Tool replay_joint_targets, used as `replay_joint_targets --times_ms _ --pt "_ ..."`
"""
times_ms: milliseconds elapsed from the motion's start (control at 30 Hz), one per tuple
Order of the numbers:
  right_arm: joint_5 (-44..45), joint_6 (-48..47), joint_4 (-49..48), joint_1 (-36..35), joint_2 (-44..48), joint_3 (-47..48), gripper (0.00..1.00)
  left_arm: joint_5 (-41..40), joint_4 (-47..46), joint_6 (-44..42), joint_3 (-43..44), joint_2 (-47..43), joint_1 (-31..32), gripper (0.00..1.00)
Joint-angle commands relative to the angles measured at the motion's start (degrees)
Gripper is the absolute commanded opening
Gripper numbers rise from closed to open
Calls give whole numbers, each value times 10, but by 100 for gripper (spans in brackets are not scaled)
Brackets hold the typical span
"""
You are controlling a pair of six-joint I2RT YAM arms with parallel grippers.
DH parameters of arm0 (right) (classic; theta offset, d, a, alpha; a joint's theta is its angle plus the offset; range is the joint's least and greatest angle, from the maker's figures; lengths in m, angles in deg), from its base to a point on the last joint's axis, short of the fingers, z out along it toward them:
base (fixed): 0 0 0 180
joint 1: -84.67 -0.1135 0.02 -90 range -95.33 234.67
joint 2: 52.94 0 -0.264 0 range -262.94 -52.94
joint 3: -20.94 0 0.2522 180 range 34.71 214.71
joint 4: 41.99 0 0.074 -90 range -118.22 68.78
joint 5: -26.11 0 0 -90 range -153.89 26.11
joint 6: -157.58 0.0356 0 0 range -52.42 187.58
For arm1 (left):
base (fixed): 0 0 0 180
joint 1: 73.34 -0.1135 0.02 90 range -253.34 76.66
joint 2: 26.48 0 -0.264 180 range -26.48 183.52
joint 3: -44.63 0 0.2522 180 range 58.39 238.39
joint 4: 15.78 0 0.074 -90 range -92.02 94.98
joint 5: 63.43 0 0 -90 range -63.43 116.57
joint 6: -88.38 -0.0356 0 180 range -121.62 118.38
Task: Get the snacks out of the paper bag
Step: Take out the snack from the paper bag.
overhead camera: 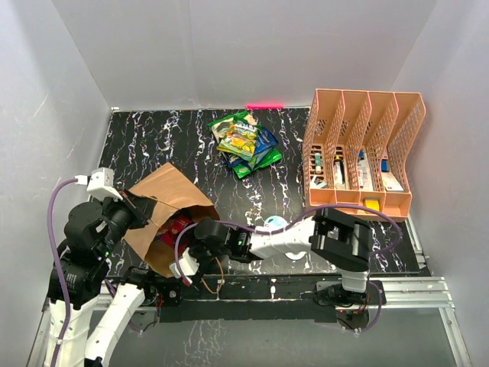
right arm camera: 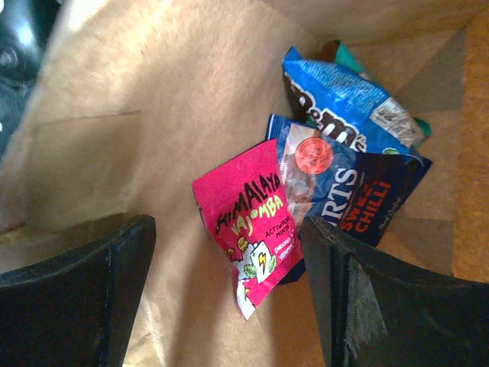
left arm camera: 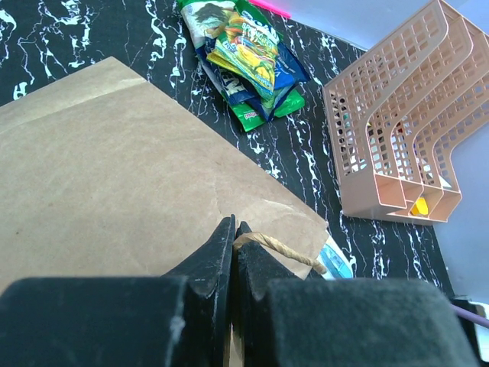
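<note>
While the left gripper, clamped shut on the twisted cord handle of the paper bag, holds it at lower left overhead, the right gripper gapes empty inside; the red packet lies mid-frame ahead between its fingers (long axis roughly top-to-bottom), blue packets upper right.

On my right, a peach mesh organizer with 4 compartments stood upright on the black, white-veined table. Small boxes sat low inside it, and 1 yellow item lay at its front lip. In front of me, a white-and-teal oval blister pack lay flat on the table. A short pink strip lay at the back edge.
</note>
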Motion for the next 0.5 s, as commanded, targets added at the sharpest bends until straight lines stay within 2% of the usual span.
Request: replay_joint_targets --times_ms 0,200,467 --pt "1 -78 4 7 -25 41 79 22 -10 -13 9 -4 1 0" --pt "0 -98 6 17 -66 62 77 34 -19 -15 5 -4 1 0" --pt "9 -123 -101 19 -110 57 76 41 -23 -14 9 2 1 0"
